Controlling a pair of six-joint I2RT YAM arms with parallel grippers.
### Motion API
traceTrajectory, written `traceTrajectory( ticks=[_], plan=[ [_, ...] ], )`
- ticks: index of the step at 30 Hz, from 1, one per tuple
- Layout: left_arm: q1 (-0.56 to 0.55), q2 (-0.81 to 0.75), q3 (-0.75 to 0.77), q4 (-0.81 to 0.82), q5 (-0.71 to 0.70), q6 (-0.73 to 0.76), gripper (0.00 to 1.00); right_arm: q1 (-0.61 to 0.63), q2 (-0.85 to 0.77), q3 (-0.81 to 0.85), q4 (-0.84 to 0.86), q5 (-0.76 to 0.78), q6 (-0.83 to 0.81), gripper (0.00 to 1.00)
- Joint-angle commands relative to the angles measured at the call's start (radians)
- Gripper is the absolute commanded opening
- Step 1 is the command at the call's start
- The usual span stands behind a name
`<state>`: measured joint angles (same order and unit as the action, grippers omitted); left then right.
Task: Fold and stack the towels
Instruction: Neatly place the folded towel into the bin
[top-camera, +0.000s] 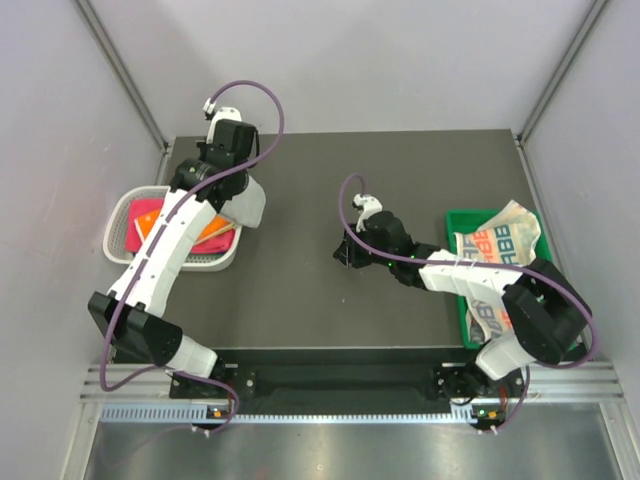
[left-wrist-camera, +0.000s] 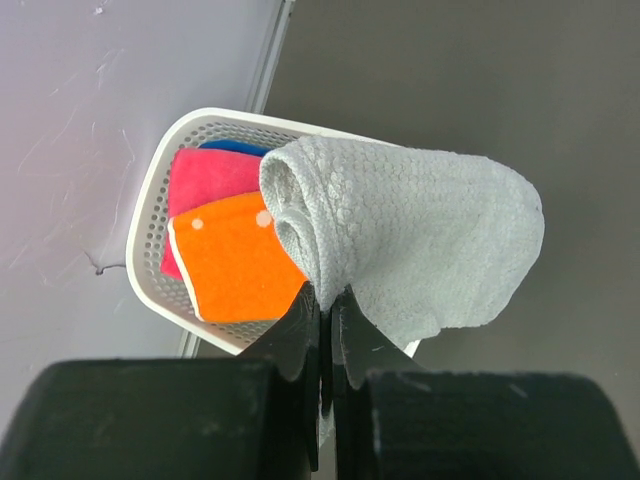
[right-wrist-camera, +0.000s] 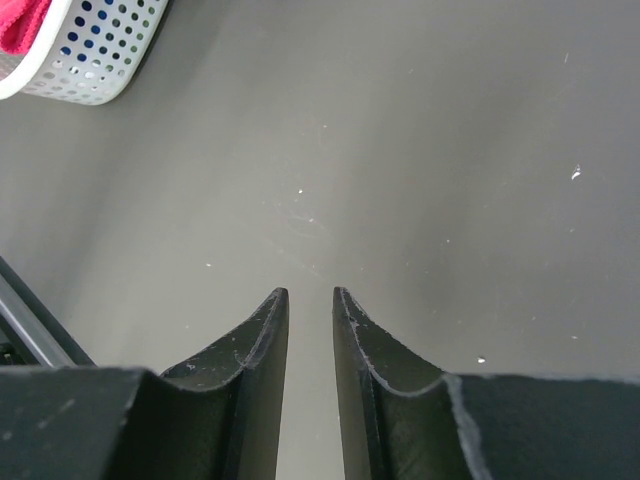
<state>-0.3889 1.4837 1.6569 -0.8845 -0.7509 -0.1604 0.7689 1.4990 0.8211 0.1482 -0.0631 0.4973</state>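
text: large letters "ABB", repeated | on: white printed towel (top-camera: 497, 243)

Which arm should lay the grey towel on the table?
Left. The left gripper is shut on the grey towel by the basket; the right gripper holds nothing over the table.

grey twl (left-wrist-camera: 420, 240) dangling, orange (left-wrist-camera: 240, 265), pink (left-wrist-camera: 205, 180), blue (left-wrist-camera: 235, 147) in basket (left-wrist-camera: 145, 235), print twl (top-camera: 500, 240) on tray (top-camera: 462, 218)
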Motion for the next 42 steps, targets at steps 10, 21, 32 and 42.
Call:
traceTrajectory(
  ticks=[10, 21, 32, 42],
  plan=[
    [0.013, -0.037, 0.116, -0.025, 0.110, 0.033, 0.00, -0.008, -0.008, 0.055, 0.037, -0.006, -0.014, 0.24],
    [0.068, -0.079, 0.129, 0.004, 0.165, -0.001, 0.00, -0.006, -0.014, 0.049, 0.034, 0.003, -0.014, 0.24],
    [0.220, -0.138, -0.004, 0.010, 0.249, -0.054, 0.00, -0.008, 0.000, 0.050, 0.037, -0.001, -0.014, 0.24],
    [0.461, -0.157, -0.313, 0.168, 0.349, -0.151, 0.00, -0.008, 0.049, 0.047, 0.056, -0.027, -0.014, 0.23]
  ],
)
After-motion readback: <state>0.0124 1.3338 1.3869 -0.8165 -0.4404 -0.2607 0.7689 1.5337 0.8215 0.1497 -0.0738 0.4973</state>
